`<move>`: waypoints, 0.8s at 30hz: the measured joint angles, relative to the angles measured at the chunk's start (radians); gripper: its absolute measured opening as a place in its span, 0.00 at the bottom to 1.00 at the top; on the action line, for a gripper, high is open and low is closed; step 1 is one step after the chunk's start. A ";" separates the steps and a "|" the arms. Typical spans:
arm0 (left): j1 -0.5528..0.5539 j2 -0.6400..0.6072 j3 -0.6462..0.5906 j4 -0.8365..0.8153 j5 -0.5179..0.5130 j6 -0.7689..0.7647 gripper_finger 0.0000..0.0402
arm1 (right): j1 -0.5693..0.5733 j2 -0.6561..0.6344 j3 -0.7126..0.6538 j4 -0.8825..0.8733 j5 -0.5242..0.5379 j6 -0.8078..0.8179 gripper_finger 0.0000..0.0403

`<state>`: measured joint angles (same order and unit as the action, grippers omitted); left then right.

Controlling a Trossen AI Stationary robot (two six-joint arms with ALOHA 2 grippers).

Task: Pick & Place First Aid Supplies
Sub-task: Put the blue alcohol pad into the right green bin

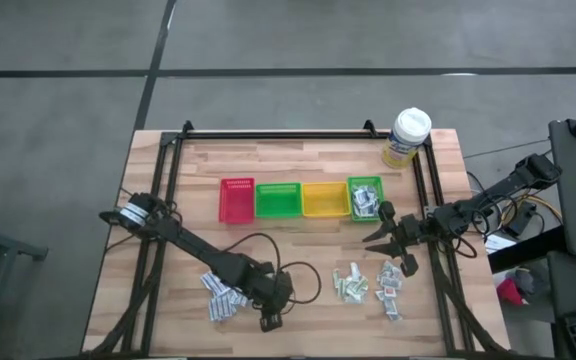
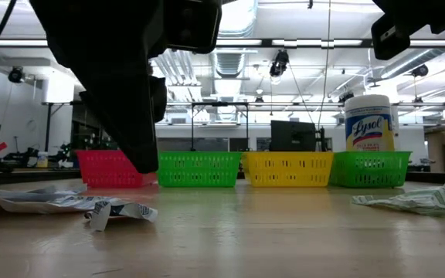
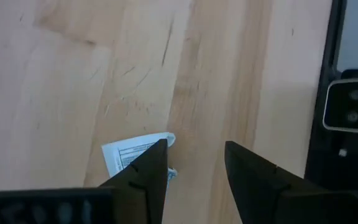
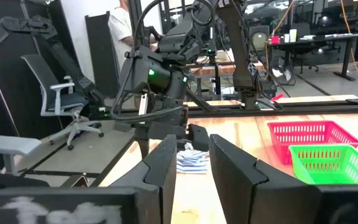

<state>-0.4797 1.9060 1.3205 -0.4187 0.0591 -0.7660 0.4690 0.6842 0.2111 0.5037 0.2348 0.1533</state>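
The first aid supplies lie in loose heaps on the wooden table: one (image 1: 222,295) at the near left, two (image 1: 350,283) (image 1: 391,287) at the near right, and some inside the right-hand green bin (image 1: 365,197). My left gripper (image 1: 268,319) hangs near the table's front edge beside the left heap, tipped downward and open (image 3: 194,158). Nothing is in its gap. A white-blue sachet (image 3: 131,155) lies flat on the wood at the outer side of one finger, partly hidden behind it. My right gripper (image 1: 383,238) waits above the right heaps, open (image 4: 191,165) and holding nothing.
A row of bins stands across the middle of the table: red (image 1: 236,200), green (image 1: 278,200), yellow (image 1: 325,198), green. A yellow wipes tub (image 1: 408,138) stands at the far right corner. A black frame (image 1: 268,134) rims the table. A cable (image 1: 303,280) loops by the left arm.
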 joint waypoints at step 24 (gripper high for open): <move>-0.036 0.003 -0.014 0.000 -0.060 0.097 0.38 | 0.000 -0.001 0.000 0.000 -0.004 0.000 0.24</move>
<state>-0.5156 1.9087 1.3064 -0.4182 -0.0006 -0.6689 0.4687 0.6834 0.2111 0.5034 0.2310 0.1535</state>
